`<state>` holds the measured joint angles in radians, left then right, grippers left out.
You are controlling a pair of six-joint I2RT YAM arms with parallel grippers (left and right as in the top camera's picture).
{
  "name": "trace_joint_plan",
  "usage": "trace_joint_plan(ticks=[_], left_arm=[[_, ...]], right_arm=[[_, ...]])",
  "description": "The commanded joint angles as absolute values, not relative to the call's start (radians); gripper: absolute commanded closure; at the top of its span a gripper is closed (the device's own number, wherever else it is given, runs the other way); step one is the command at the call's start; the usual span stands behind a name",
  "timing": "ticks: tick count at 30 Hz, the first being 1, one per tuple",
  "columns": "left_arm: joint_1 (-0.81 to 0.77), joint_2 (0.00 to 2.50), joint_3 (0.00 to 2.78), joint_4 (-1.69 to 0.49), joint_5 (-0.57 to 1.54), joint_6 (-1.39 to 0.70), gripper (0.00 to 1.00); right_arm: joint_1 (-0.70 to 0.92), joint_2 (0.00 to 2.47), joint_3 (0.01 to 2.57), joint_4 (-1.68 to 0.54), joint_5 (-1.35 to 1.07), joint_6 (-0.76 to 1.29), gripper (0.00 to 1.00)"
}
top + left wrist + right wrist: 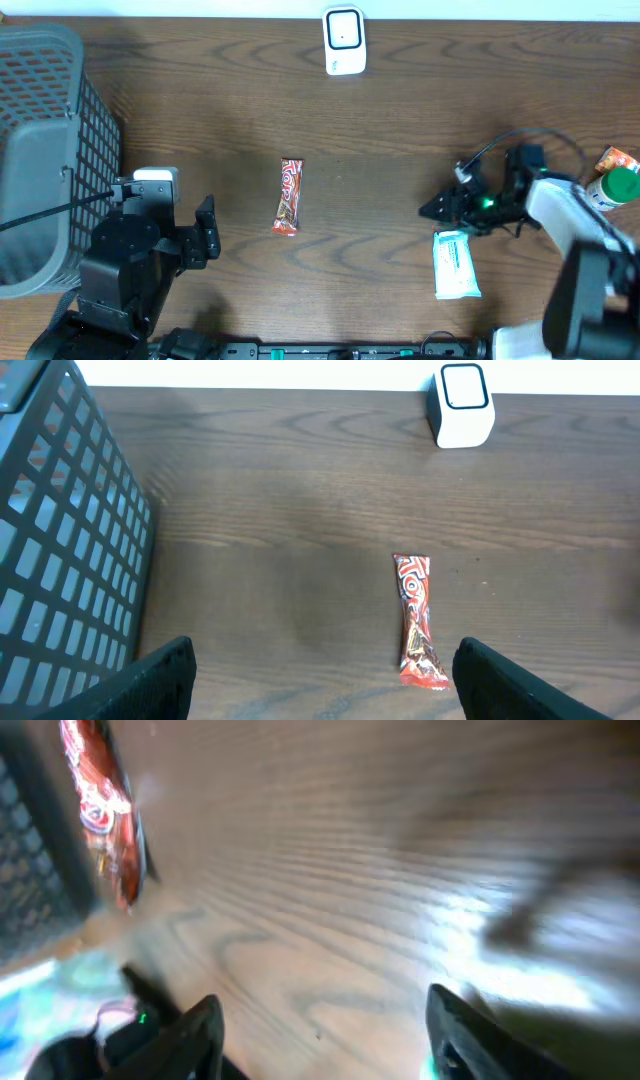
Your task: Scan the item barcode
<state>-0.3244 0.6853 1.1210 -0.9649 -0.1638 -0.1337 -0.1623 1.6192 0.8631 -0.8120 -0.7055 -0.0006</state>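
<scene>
A red candy bar lies lengthwise in the middle of the wooden table. It also shows in the left wrist view as the candy bar and, blurred, at the top left of the right wrist view as the candy bar. A white barcode scanner stands at the far edge, seen as the scanner from the left wrist. My left gripper is open, left of the bar and apart from it. My right gripper is open over bare wood, right of the bar.
A grey mesh basket fills the left side. A white flat packet lies just in front of the right gripper's arm. A green-capped bottle and an orange pack sit at the right edge.
</scene>
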Motion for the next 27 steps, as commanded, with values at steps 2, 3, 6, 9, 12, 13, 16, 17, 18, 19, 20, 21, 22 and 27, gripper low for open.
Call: trace_joint_plan(ticks=[2,3,6,9,12,13,16,17,18,19,20,21,22,27], left_arm=[[-0.324,0.685,1.136,-0.965,-0.173,-0.131,0.17],[-0.324,0.685,1.136,-0.965,-0.173,-0.131,0.17],[-0.324,0.685,1.136,-0.965,-0.173,-0.131,0.17],[-0.324,0.685,1.136,-0.965,-0.173,-0.131,0.17],[-0.324,0.685,1.136,-0.965,-0.173,-0.131,0.17],[-0.324,0.685,1.136,-0.965,-0.173,-0.131,0.17],[-0.324,0.685,1.136,-0.965,-0.173,-0.131,0.17],[-0.324,0.685,1.136,-0.965,-0.173,-0.131,0.17],[-0.324,0.685,1.136,-0.965,-0.173,-0.131,0.17],[-0.324,0.685,1.136,-0.965,-0.173,-0.131,0.17],[-0.324,0.685,1.136,-0.965,-0.173,-0.131,0.17],[-0.324,0.685,1.136,-0.965,-0.173,-0.131,0.17],[-0.324,0.685,1.136,-0.965,-0.173,-0.131,0.17],[-0.324,0.685,1.136,-0.965,-0.173,-0.131,0.17]], right_arm=[[-0.160,1.409,0.915,-0.894,-0.294,0.153,0.12],[-0.160,1.383,0.912,-0.918,-0.232,0.192,0.11],[-0.160,1.318,0.895,-1.022,-0.159,0.311,0.43],[-0.160,1.300,0.866,-1.087,-0.165,0.406,0.77],[-0.160,1.301,0.819,-1.096,-0.161,0.503,0.98],[-0.160,1.301,0.799,-1.092,-0.158,0.543,0.99],[-0.160,1.302,0.718,-1.084,-0.103,0.691,0.99],[-0.160,1.302,0.690,-1.084,-0.083,0.735,0.99],[-0.160,1.302,0.662,-1.084,-0.064,0.777,0.99],[-0.160,1.302,0.635,-1.084,-0.046,0.823,0.99],[-0.160,1.302,0.610,-1.084,-0.037,0.860,0.99],[-0.160,1.302,0.584,-1.080,-0.036,0.894,0.99],[-0.160,1.302,0.565,-1.073,-0.036,0.915,0.99],[-0.149,1.302,0.522,-1.013,-0.166,0.919,0.99]])
